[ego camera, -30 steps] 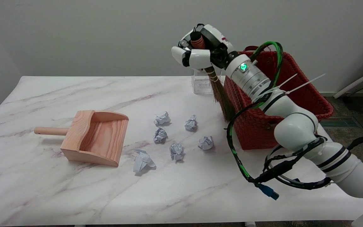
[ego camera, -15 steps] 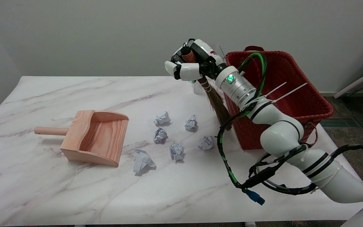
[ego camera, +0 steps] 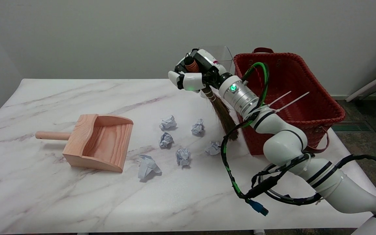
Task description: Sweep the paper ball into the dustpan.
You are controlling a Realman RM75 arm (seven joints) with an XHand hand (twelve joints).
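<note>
The right hand (ego camera: 194, 72) is gripping a small brown straw hand broom (ego camera: 222, 114) by its orange-wound handle, fingers wrapped tight around it so that much of the handle is being hidden inside the fist. The bristles are hanging down and away below the hand, their tips hovering just beside the front corner of the red woven plastic basket (ego camera: 308, 98); whether they are touching the white marble-patterned table (ego camera: 44, 195) is hard to make out. A clear plastic container (ego camera: 224, 55) behind the hand is being mostly covered by it, only an upper edge showing. The arm's black-and-green cable loop is crossing in front of the nearest crumpled white paper ball (ego camera: 212, 148), cutting off its right edge.

That ball is lying below the hand, just left of the bristle tips. Five more crumpled paper balls (ego camera: 167, 123) are lying further to the lower left of the hand, between it and the light wooden dustpan (ego camera: 101, 143), which is sitting well away with its open mouth facing them.

Compared with a second ago, the hand is sitting lower and slightly further left, carrying the broom down toward the table; the balls and dustpan are staying put.
</note>
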